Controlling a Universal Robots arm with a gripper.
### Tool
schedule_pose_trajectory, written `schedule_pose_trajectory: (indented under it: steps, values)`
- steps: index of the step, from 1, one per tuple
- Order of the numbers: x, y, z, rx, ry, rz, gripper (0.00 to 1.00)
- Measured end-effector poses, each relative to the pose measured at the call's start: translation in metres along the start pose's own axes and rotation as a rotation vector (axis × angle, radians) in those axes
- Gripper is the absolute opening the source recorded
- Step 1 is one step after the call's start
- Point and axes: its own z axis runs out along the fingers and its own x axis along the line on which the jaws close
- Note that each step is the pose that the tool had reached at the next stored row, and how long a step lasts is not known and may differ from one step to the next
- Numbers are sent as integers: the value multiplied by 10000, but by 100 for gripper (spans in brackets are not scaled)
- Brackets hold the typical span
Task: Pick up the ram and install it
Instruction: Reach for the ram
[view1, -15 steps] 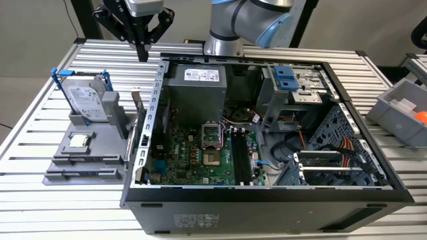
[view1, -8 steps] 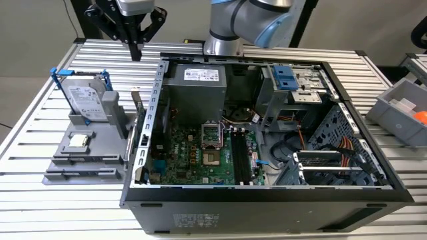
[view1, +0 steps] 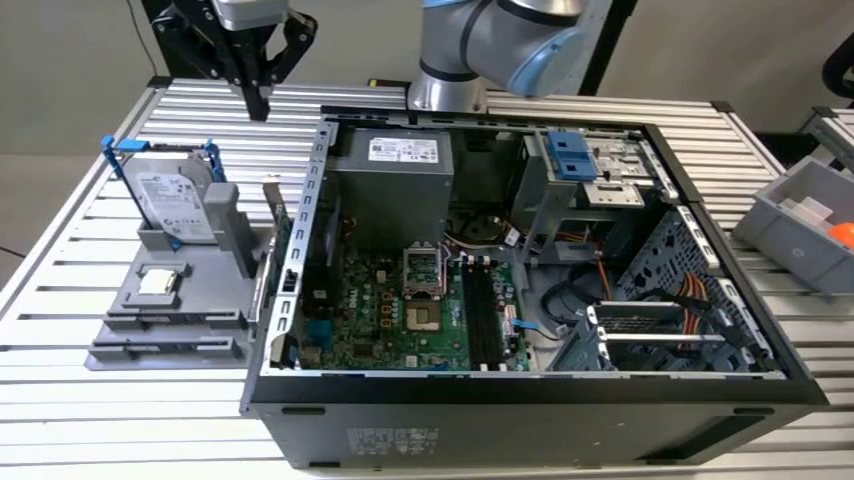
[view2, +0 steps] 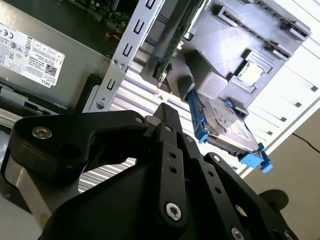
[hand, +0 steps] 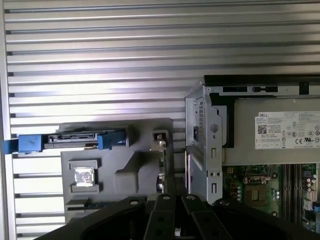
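- Exterior view: the ram (view1: 274, 212) stands on edge in the grey holder (view1: 174, 320), just beside the open computer case (view1: 534, 400).
- The gripper (view1: 255, 108) hangs over the slatted table (view1: 134, 420), apart from the ram, its fingers pressed together on nothing.

We see the hand (view1: 255, 104) cut off by the exterior view's upper edge, a grey bin (view1: 790, 222) clipped at that view's right edge, and the ram (view1: 274, 205) edge-on, too thin to detail.
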Motion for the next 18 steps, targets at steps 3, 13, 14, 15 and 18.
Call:
schedule_pose_trajectory:
  steps: [3, 13, 14, 15, 18]
  values:
    - [45, 5, 0, 0, 1, -15, 0]
    - [203, 23, 1, -1, 2, -58, 0]
    - [222, 26, 1, 0, 2, -61, 0]
    - [239, 29, 1, 0, 2, -64, 0]
    - [296, 40, 1, 0, 3, -74, 0]
